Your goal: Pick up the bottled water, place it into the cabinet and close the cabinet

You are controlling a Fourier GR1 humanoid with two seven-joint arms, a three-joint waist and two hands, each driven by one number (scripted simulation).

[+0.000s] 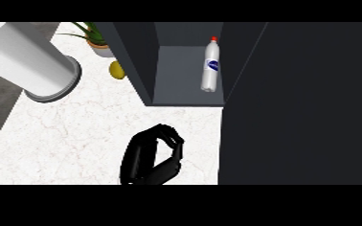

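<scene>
Fingers (170, 136): curled in toward the thumb on the 1 hand in view, pinching nothing.
Hand (151, 159): black, low in the head view at about 6 o'clock, over the tabletop; which of the robot's hands it is cannot be told from this view.
Bottled water (210, 67): white bottle with a red cap and a blue label, inside the cabinet, at about 1 o'clock from the hand and well apart from it; it sits close to the cabinet's right wall, cap toward 12 o'clock. Whether it stands or lies I cannot tell.
Cabinet (185, 84): dark grey, open at its front, with a lighter grey inner floor around the bottle.
Cabinet door (290, 105): large dark panel filling the 3 o'clock side, its edge running along the cabinet's right wall.
Tabletop (71, 134): white marble with faint veins.
Cylinder (35, 62): big white and grey body at 10 o'clock.
Potted plant (96, 40): green leaves, at 11 o'clock, just left of the cabinet.
Lemon (117, 70): yellow, on the tabletop between the cylinder and the cabinet's left wall.
</scene>
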